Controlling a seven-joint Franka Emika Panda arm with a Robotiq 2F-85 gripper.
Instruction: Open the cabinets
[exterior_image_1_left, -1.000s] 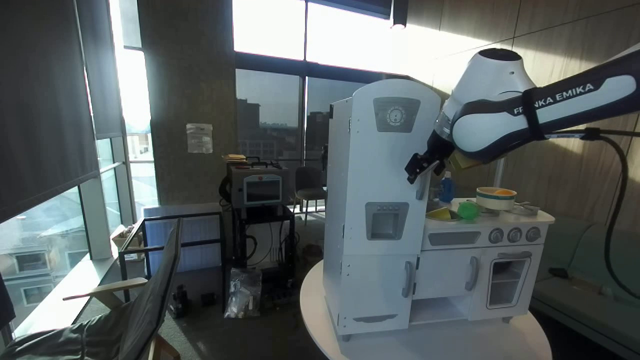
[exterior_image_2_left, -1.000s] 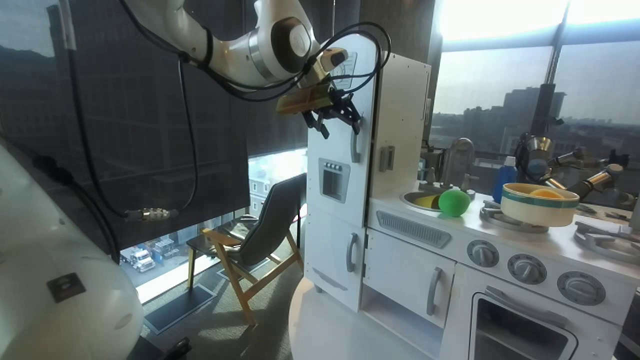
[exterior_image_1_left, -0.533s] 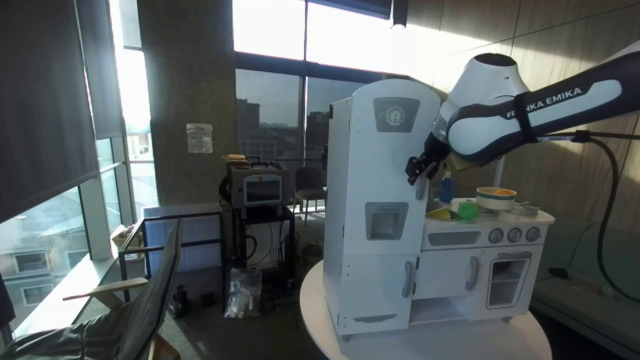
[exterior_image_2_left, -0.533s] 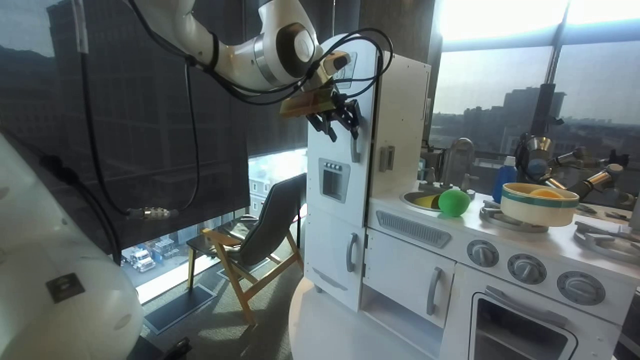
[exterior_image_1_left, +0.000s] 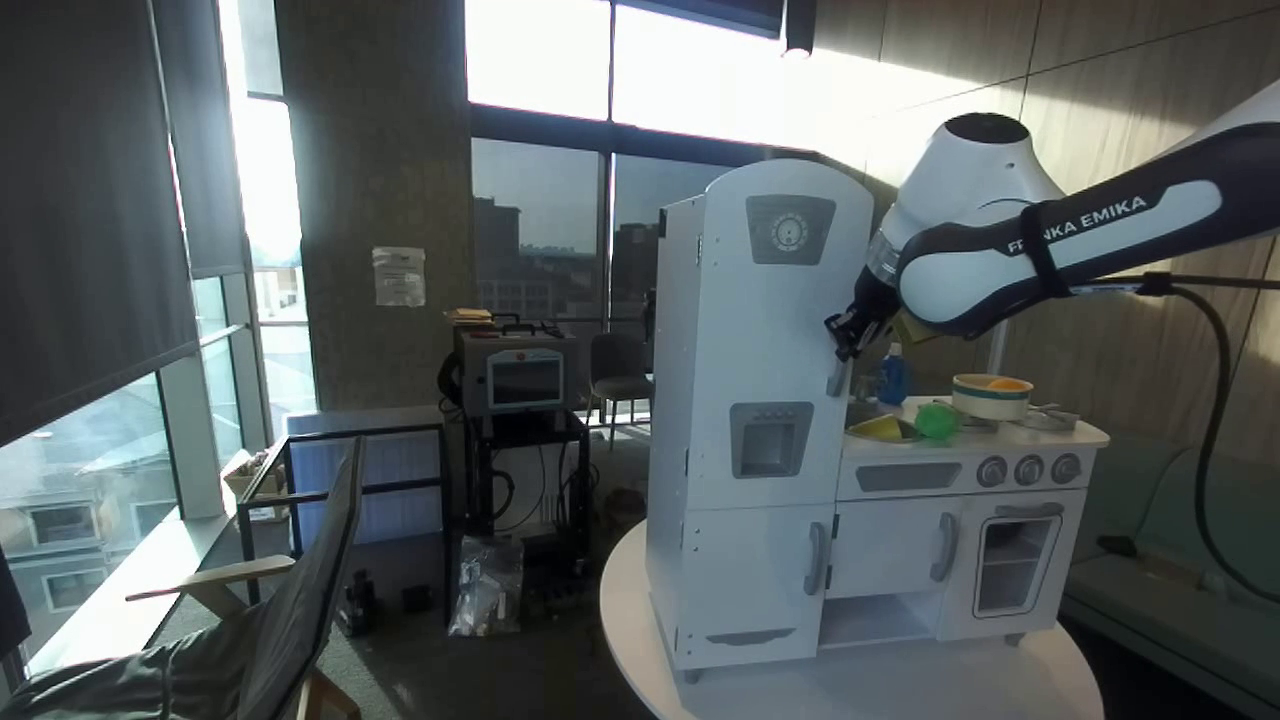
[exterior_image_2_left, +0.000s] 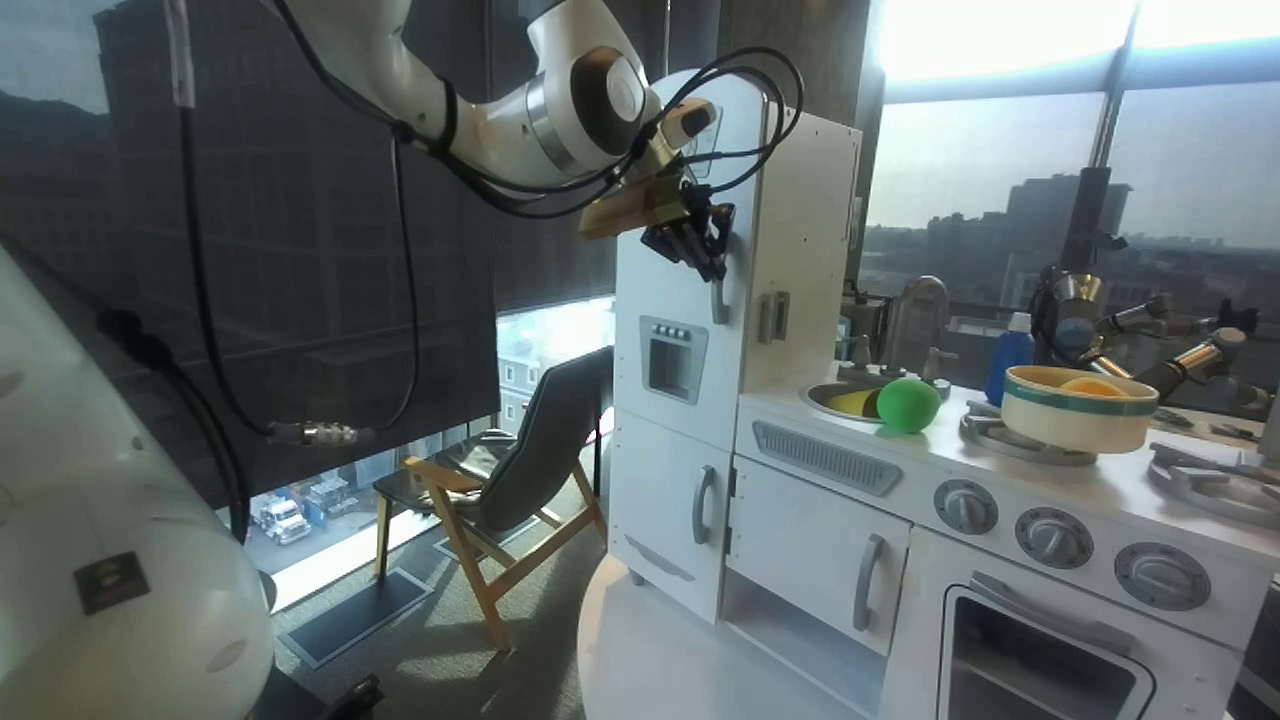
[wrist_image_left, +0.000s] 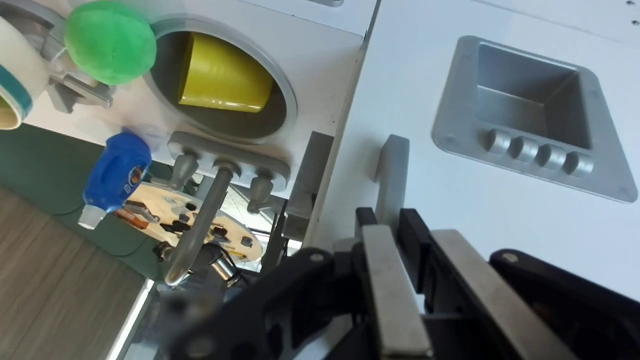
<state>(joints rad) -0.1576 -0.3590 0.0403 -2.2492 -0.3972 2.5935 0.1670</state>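
Note:
The white toy kitchen has a tall cabinet whose upper door (exterior_image_1_left: 765, 330) carries a grey handle (wrist_image_left: 392, 170) on its free edge. My gripper (wrist_image_left: 389, 220) is shut on the upper end of this handle, which runs between the two black fingertips in the wrist view. Both exterior views agree: the gripper (exterior_image_2_left: 716, 272) sits at the handle's top, low end of the handle (exterior_image_2_left: 719, 305) showing beneath. Below it, the lower door (exterior_image_1_left: 750, 580) is closed, as are the small cabinet door (exterior_image_2_left: 815, 550) and the oven door (exterior_image_2_left: 1045, 640).
A green ball (exterior_image_2_left: 908, 405), a pot (exterior_image_2_left: 1080, 415) and a blue bottle (wrist_image_left: 117, 172) stand on the counter beside the tall cabinet. A yellow cup (wrist_image_left: 225, 75) lies in the sink. The faucet (wrist_image_left: 200, 225) rises near the cabinet's side. The white round table (exterior_image_1_left: 640, 600) bears everything.
The gripper has closed onto the handle, its fingers coming together. The arm has shifted slightly, and the upper door's free edge has moved a little toward the cabinet body, narrowing the gap.

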